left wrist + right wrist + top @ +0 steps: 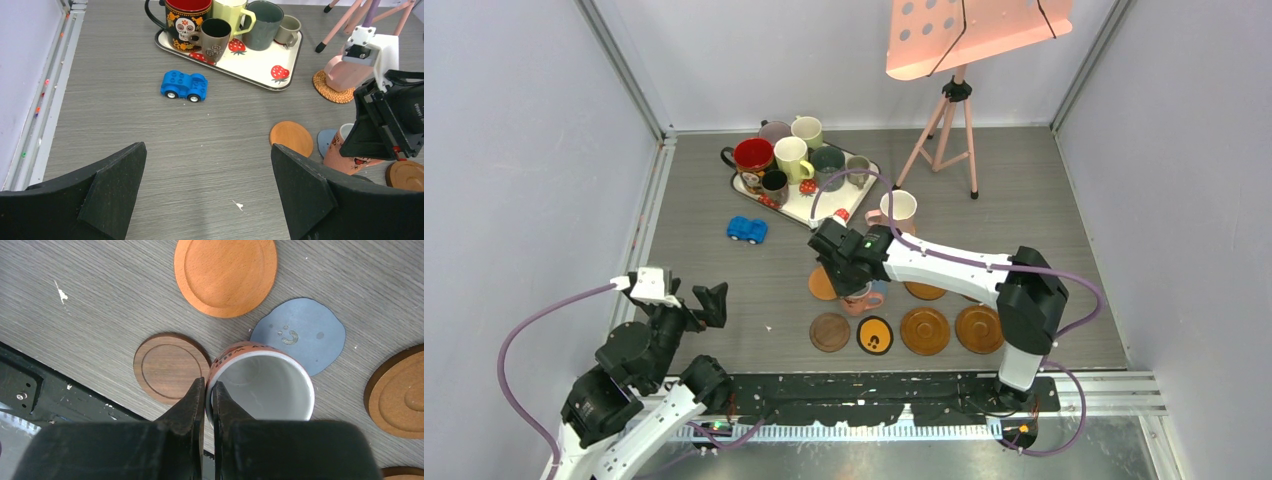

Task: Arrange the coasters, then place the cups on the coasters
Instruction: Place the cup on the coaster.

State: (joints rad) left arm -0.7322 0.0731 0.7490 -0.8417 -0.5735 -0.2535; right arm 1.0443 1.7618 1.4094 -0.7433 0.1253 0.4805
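right claw (209, 396) clamped on pink mug (260, 390) rim, one finger inside, seemingly for a steady carry | mug overlaps blue coaster (300, 332) at its seven o'clock edge, not yet centred | left claw (207, 150) spread apart, idle at tabletop's (724, 270) eight o'clock

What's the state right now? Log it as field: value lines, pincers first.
left pincer: open, empty, above the table
right pincer: shut on the rim of the pink mug
pink mug: upright, between dark wood coaster and blue coaster
orange coaster: no cup on it
tray: several mugs standing on it
toy car: on the table, near the tray
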